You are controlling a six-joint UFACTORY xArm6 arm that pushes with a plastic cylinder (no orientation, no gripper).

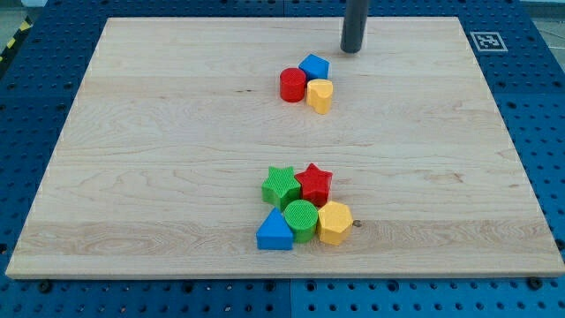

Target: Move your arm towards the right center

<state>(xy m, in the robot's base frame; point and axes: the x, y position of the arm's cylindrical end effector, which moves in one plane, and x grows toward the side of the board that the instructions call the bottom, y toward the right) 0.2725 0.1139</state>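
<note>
My tip [351, 49] is near the view's top, a little right of centre, on the wooden board [159, 159]. Just below and left of it is a cluster of three blocks: a red cylinder [292, 85], a blue block [314, 66] and a yellow block [320, 95]. The tip is apart from them, up and right of the blue block. Lower in the view is a second cluster: a green star [281, 186], a red star [314, 185], a green cylinder [300, 220], a blue triangle [274, 232] and a yellow hexagon [335, 222].
A blue perforated table [35, 88] surrounds the board. A black-and-white marker tag [486, 41] sits at the board's top right corner.
</note>
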